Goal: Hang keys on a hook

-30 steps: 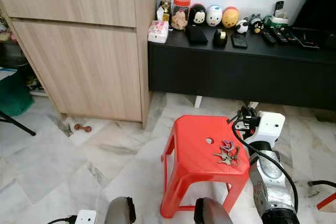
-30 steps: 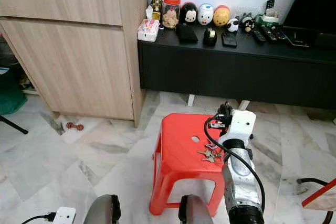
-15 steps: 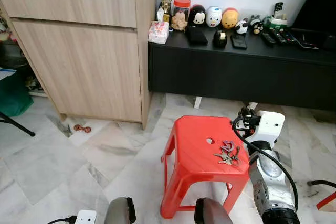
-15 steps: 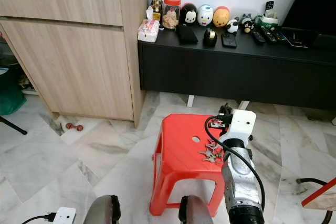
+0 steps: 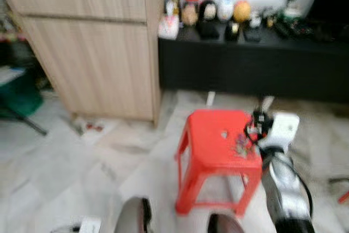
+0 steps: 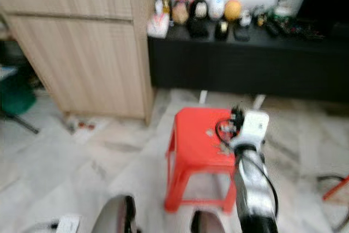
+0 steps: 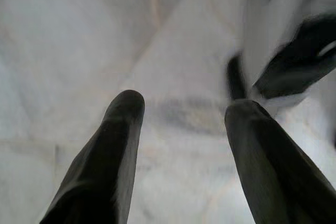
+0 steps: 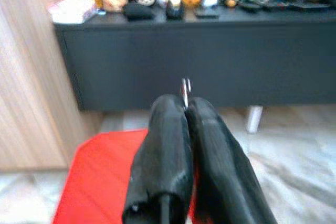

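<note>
The small bunch of metal keys [image 5: 240,144] lay on the red plastic stool [image 5: 210,140], just left of the right gripper [image 8: 185,109], whose fingers were pressed together on a thin metal sliver I couldn't identify.

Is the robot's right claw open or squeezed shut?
Shut. In the right wrist view the right claw's two black fingers press together above the red stool.
</note>
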